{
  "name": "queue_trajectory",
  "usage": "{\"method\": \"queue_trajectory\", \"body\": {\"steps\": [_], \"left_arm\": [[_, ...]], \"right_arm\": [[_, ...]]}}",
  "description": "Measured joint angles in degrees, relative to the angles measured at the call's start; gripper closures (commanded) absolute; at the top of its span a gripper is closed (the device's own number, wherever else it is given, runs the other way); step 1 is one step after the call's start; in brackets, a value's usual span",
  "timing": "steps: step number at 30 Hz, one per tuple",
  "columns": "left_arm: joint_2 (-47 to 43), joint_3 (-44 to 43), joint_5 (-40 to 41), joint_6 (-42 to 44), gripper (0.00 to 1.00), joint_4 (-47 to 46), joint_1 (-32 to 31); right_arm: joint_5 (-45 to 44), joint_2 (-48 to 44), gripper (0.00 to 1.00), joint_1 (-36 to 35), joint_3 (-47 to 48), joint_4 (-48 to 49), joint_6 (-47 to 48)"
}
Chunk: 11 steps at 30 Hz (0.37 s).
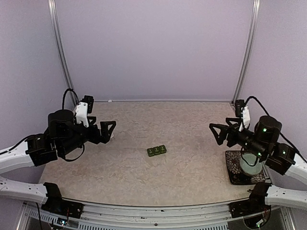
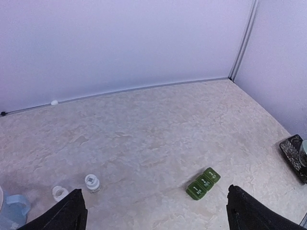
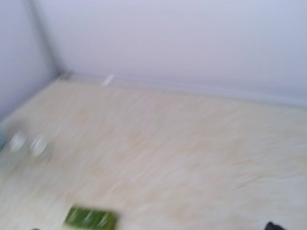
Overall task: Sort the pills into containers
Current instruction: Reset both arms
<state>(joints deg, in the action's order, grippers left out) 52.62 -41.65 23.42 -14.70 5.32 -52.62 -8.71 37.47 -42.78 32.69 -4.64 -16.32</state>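
The containers [image 1: 157, 151] are a dark green strip of three joined lidded boxes, all lids shut, lying near the middle of the table; they also show in the left wrist view [image 2: 203, 183] and, blurred, in the right wrist view [image 3: 91, 219]. No loose pills show in any view. My left gripper [image 1: 111, 131] hovers left of the strip, open and empty, with its fingers [image 2: 72, 213] wide apart. My right gripper [image 1: 214, 133] hovers right of the strip, also open and empty.
Two small white-topped bottles stand side by side, with a light blue mug [image 2: 12, 213] further left. A black lattice mat [image 1: 236, 170] at the right front carries a pale green bowl [image 1: 249, 165]. Walls enclose three sides.
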Motion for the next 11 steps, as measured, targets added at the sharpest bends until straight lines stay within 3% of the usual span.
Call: {"method": "queue_trajectory", "body": {"steps": [5, 11], "left_arm": [[-10.4, 2.8, 6.7, -2.0, 0.01, 5.0, 0.7], [-13.3, 3.1, 9.0, -3.1, 0.01, 8.3, 2.4]], "right_arm": [[-10.8, -9.4, 0.0, 0.0, -0.2, -5.6, -1.2], [-16.3, -10.1, 0.0, 0.0, -1.5, -10.4, -1.3]]}}
